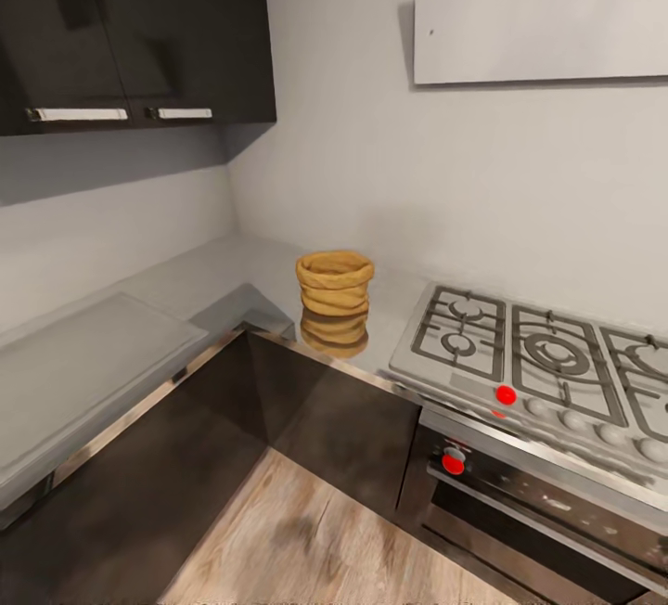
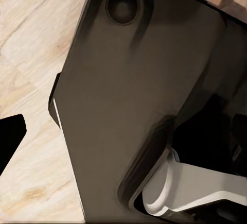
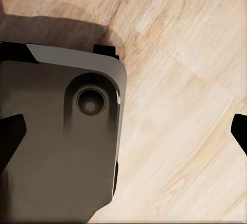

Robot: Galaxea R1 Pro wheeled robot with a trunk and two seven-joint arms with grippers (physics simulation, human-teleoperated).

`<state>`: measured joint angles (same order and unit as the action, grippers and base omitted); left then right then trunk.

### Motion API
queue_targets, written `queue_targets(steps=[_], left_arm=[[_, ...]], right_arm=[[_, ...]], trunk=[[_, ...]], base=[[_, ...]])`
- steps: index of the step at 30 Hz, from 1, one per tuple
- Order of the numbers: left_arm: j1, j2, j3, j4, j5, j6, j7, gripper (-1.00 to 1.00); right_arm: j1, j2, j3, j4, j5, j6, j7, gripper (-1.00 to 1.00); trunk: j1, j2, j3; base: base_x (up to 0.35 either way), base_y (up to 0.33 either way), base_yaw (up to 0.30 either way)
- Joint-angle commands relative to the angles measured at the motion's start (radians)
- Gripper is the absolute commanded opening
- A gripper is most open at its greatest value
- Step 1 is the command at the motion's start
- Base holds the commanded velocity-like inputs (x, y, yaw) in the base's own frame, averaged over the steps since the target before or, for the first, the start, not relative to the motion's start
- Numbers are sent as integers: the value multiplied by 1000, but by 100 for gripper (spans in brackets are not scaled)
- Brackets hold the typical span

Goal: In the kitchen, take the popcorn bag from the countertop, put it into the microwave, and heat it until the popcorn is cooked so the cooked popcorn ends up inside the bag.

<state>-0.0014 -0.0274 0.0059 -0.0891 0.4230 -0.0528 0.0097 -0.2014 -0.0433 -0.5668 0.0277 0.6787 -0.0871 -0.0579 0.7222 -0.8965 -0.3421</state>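
The popcorn bag (image 1: 335,294) stands upright near the countertop's (image 1: 111,345) front edge, beside the hob (image 1: 547,359); wrist views show wooden floor (image 3: 185,80), right jaws wide, left jaws' state untellable.

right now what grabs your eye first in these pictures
The tan popcorn bag stands upright on the glossy grey countertop in the corner, mirrored in its surface. Beside it on the right lies the gas hob with grey grates and a red knob, above a steel oven. Both wrist views look down on pale wood floor.
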Motion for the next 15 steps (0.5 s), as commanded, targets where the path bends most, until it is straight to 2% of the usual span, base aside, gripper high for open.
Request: queue_targets(steps=[1, 12, 15], left_arm=[[0, 0, 0, 0, 3, -2, 1, 100], [0, 0, 0, 0, 3, -2, 1, 100], [0, 0, 0, -1, 3, -2, 1, 100]], right_arm=[[-1, -1, -8, 3, 10, -4, -6, 100], [-1, -1, -8, 3, 10, -3, -14, 100], [-1, -1, -8, 3, 10, -4, -15, 100]], trunk=[[-4, 6, 1], [-46, 83, 17], [-46, 83, 13]], base=[[0, 0, 0], [0, 0, 0], [0, 0, 0]])
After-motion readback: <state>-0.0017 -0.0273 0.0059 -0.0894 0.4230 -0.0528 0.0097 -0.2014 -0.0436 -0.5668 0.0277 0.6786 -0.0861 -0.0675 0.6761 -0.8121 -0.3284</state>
